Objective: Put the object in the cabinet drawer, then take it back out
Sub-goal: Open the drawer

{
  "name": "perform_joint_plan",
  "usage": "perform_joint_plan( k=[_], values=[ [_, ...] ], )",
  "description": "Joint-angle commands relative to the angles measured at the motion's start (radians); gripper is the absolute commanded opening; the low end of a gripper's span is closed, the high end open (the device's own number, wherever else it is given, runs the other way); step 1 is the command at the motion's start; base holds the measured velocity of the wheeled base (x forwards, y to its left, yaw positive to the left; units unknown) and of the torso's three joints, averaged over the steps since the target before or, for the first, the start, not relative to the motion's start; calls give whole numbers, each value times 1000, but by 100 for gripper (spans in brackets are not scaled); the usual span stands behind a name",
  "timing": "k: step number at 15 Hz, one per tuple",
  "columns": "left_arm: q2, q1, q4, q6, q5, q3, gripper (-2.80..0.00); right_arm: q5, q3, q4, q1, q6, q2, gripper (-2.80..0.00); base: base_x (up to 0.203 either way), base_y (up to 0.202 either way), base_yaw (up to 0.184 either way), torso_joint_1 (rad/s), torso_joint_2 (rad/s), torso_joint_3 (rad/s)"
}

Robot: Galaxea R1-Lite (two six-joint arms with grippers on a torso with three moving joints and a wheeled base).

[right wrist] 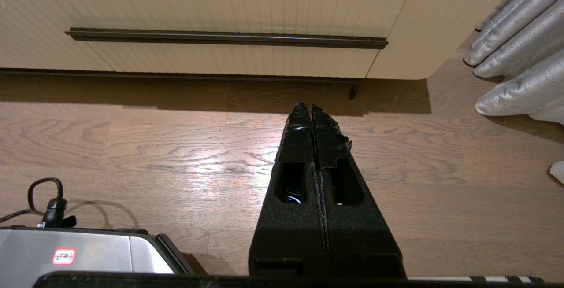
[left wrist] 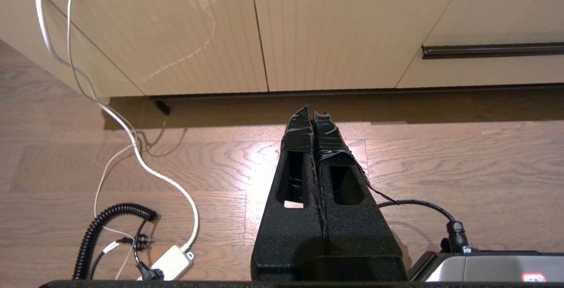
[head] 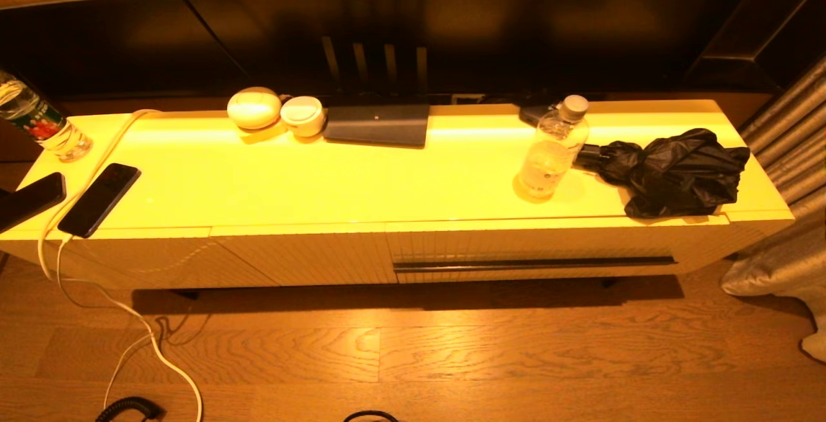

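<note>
The cabinet drawer (head: 535, 248) is closed, its ribbed cream front carrying a long dark handle strip (head: 534, 264). On the cabinet top above it stand a clear water bottle (head: 552, 151) and a crumpled black folded umbrella (head: 677, 170). Neither gripper shows in the head view. In the right wrist view my right gripper (right wrist: 307, 105) hangs shut and empty over the wooden floor, in front of the drawer (right wrist: 229, 57) and well short of its handle strip (right wrist: 227, 38). My left gripper (left wrist: 312, 108) is also shut and empty, low before the plain ribbed panels, with the drawer (left wrist: 493, 65) off to one side.
Two dark phones (head: 100, 199) lie at the cabinet's left end, a white cable (head: 97, 267) trailing to the floor. Another bottle (head: 42, 122), two white round items (head: 255, 107) and a dark flat device (head: 377, 124) sit further back. A grey curtain (head: 787, 151) hangs at right.
</note>
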Motion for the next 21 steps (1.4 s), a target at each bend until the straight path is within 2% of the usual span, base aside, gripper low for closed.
perform_joint_plan(
  k=[1,18,21],
  values=[
    [0,0,0,0,0,2,-280,1,1,0,0,1,-1,-280,0,0,0,0,0,0],
    [0,0,0,0,0,2,-280,-4,-3,5,0,-11,-2,-280,0,0,0,0,0,0],
    [0,0,0,0,0,2,-280,-16,-70,68,0,-19,12,-280,0,0,0,0,0,0]
  ],
)
